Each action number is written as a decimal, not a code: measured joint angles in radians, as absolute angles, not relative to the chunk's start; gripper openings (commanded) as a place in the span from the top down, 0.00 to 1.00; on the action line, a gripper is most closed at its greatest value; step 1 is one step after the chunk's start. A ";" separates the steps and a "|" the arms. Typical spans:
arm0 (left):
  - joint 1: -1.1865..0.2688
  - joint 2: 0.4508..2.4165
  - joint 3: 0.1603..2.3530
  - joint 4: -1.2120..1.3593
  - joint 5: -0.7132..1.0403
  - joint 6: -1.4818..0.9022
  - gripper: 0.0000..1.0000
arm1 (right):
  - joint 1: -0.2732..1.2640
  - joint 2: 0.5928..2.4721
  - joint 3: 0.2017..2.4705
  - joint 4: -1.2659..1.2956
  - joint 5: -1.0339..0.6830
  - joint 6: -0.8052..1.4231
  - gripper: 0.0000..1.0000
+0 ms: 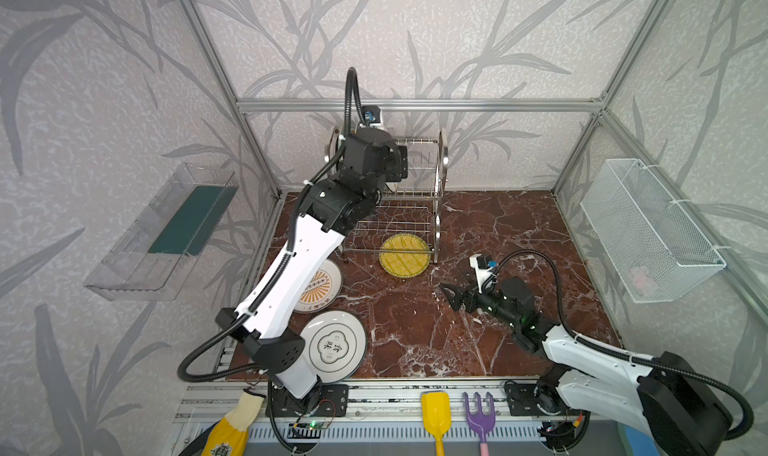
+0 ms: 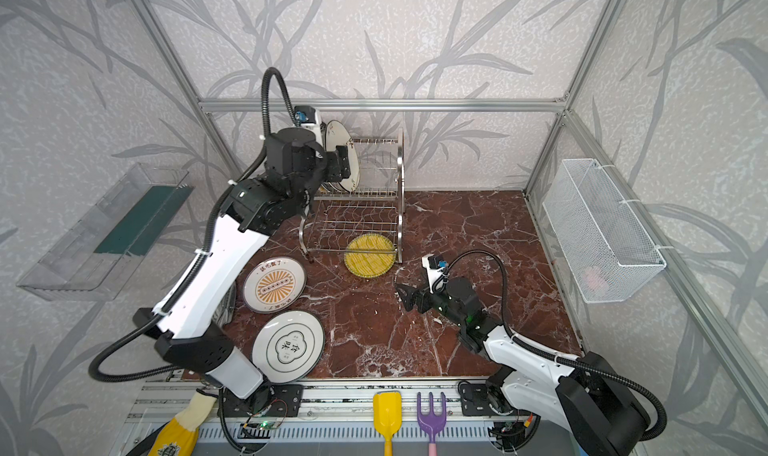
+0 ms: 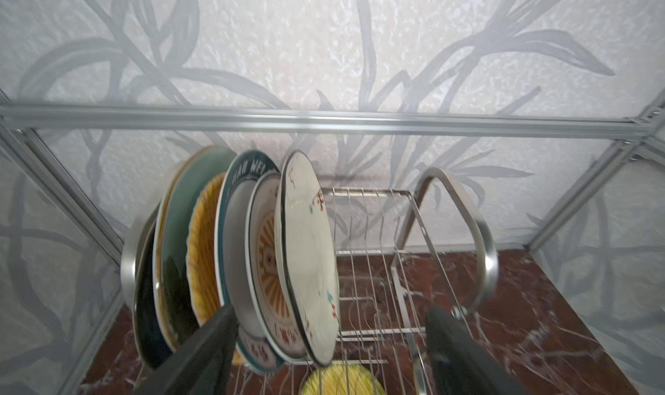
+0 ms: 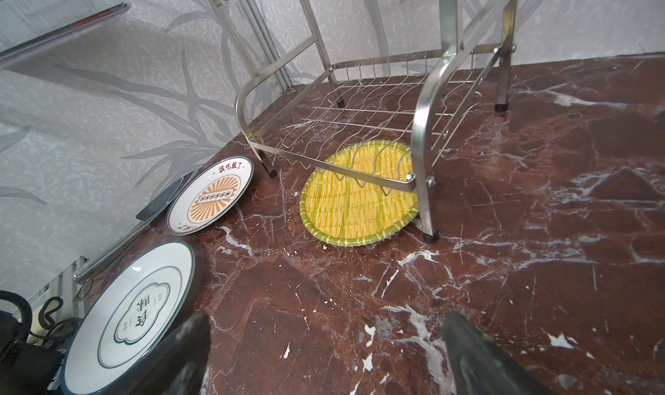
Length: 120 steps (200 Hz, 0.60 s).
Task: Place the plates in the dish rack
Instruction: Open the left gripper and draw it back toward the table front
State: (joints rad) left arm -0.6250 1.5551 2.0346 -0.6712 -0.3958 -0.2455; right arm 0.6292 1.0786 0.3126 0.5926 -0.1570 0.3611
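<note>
We see L gripper wide, empty at dish rack top tier: cream floral plate stands on edge betw. slot wires w/ five others, needs no hold. R gripper wide, empty, low by yellow plate, sunburst plate, character plate lying flat, unloaded.

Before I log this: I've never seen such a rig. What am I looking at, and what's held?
Two robot arms with two-fingered grippers work over a brown marble table. Two pictures look down from overhead; the other two come from a camera on each wrist. Six plates stand on edge in the shiny two-tier wire dish rack; the left gripper hangs open by the cream floral plate, holding nothing. Flat on the table: a yellow striped plate partly under the rack, an orange-sunburst plate, a white Chinese-character plate. The right gripper is open and empty.
</note>
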 measured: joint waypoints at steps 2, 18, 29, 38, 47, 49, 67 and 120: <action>-0.624 1.536 2.009 -0.662 -0.383 -0.252 0.04 | 0.629 1.079 0.313 0.593 -0.153 0.363 0.01; -0.616 1.358 1.801 -0.622 -0.291 -0.289 0.01 | 0.630 1.082 0.313 0.595 -0.130 0.376 0.01; -0.611 1.236 1.664 -0.596 -0.238 -0.316 0.01 | 0.630 1.089 0.313 0.598 -0.117 0.391 0.01; -0.607 1.140 1.567 -0.582 -0.201 -0.338 0.01 | 0.630 1.093 0.313 0.598 -0.107 0.400 0.01; -0.605 1.035 1.466 -0.561 -0.166 -0.359 0.01 | 0.630 1.095 0.313 0.598 -0.099 0.410 0.01; -0.604 1.021 1.450 -0.560 -0.160 -0.362 0.01 | 0.630 1.095 0.313 0.598 -0.099 0.412 0.01; -0.600 0.842 1.290 -0.559 -0.106 -0.389 0.01 | 0.630 1.091 0.313 0.589 -0.081 0.434 0.01; -0.594 0.542 0.936 -0.594 0.033 -0.476 0.01 | 0.633 1.079 0.338 0.469 -0.014 0.600 0.00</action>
State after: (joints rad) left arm -0.5938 0.5423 0.9360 -0.5938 0.0326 -0.4759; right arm 0.6331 1.0786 0.3378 0.4686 -0.0143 0.6003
